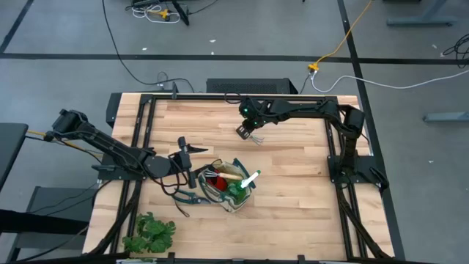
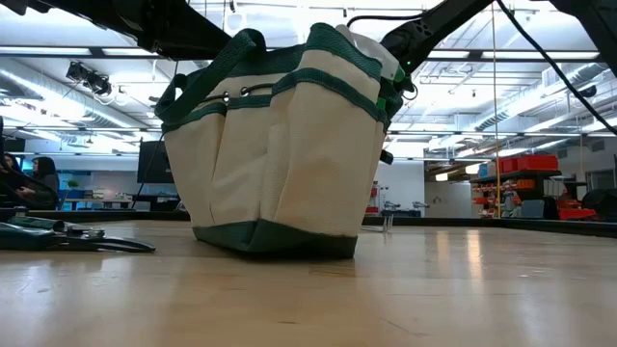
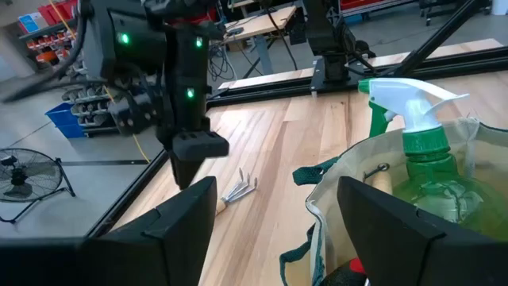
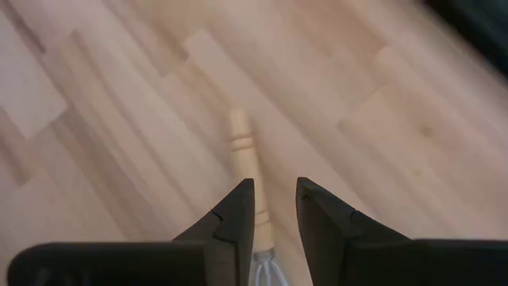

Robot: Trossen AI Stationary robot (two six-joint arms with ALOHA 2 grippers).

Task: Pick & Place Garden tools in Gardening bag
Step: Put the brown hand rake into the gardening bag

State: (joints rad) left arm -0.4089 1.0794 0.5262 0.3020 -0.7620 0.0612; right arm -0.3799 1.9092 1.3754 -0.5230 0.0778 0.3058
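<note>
The beige gardening bag with green trim (image 1: pixel 227 185) stands on its base on the table (image 2: pixel 280 145). It holds the green spray bottle (image 3: pixel 425 159), a wooden-handled rake (image 1: pixel 231 176) and red gloves (image 1: pixel 212 179). The second rake (image 4: pixel 248 155) lies on the table at the far middle, its tines (image 3: pixel 238 189) on the wood. My right gripper (image 4: pixel 275 208) is open, pointing down, still above its wooden handle. My left gripper (image 3: pixel 274 230) is open and empty beside the bag's left rim. The dark pruning shears (image 1: pixel 183 196) lie left of the bag.
A leafy green plant (image 1: pixel 150 233) sits at the near left corner. The shears also show flat on the table in the low view (image 2: pixel 67 235). Black frame rails (image 1: pixel 146 132) run along the table's sides. Bare wood (image 1: pixel 300 191) lies right of the bag.
</note>
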